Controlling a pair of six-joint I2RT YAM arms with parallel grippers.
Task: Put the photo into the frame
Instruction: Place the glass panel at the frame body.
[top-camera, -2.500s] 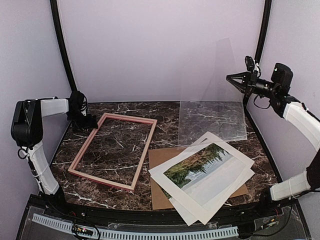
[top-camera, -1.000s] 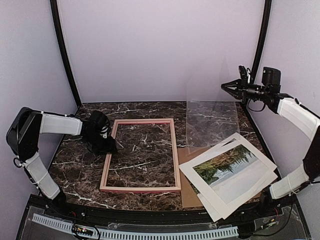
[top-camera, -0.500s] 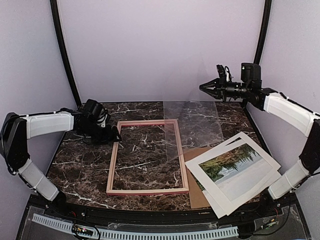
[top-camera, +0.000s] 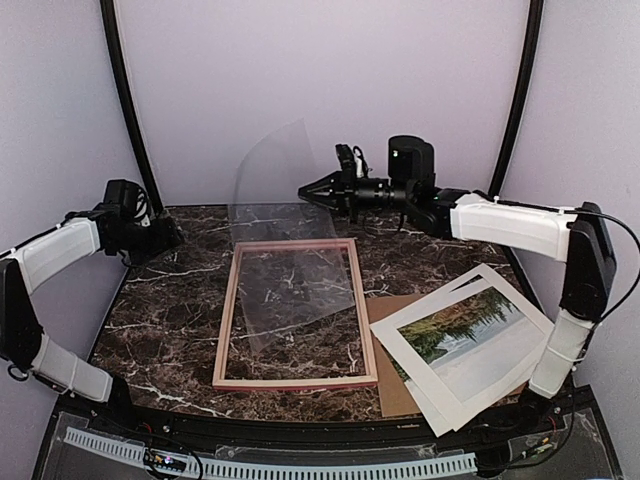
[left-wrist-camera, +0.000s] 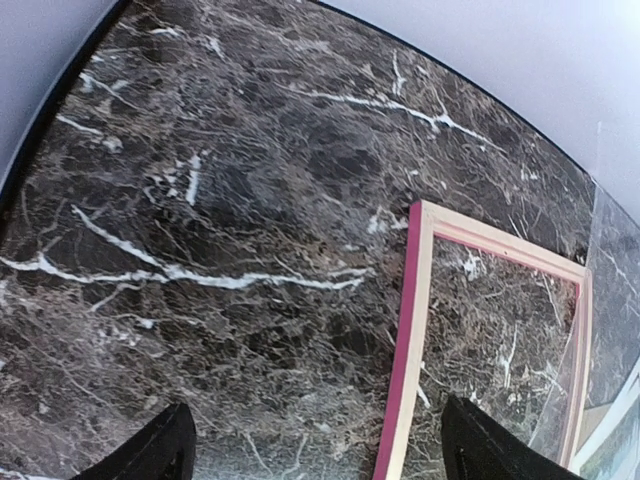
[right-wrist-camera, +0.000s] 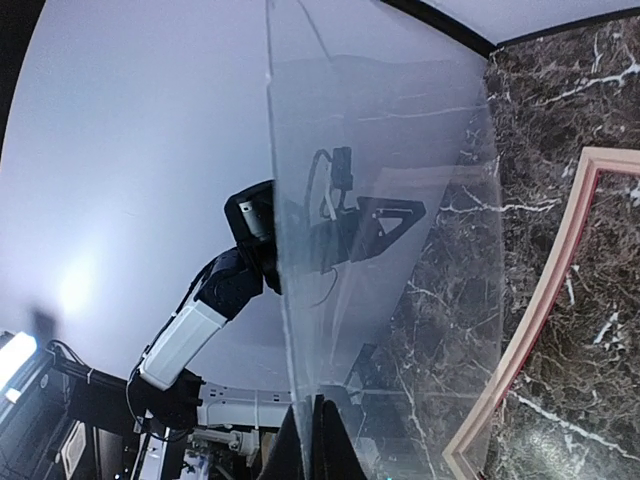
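Thin-railed rectangular wooden frame, pale bare face and pink-red sides: lies flat at the middle of the dark veined marble tabletop, with a clear flexible plastic sheet tilted up over its far half, pinched at one edge by the fully closed fingers of the right gripper. Paper landscape photo, green trees, pale water, white margin: face up to the right of the frame and apart from it, under a white mat board and on top of a plain brown backing board. Left gripper: fingers spread wide with nothing between them, above the table's far left area beside the frame.

Bright even light, reflections in clear sheet, warped edges
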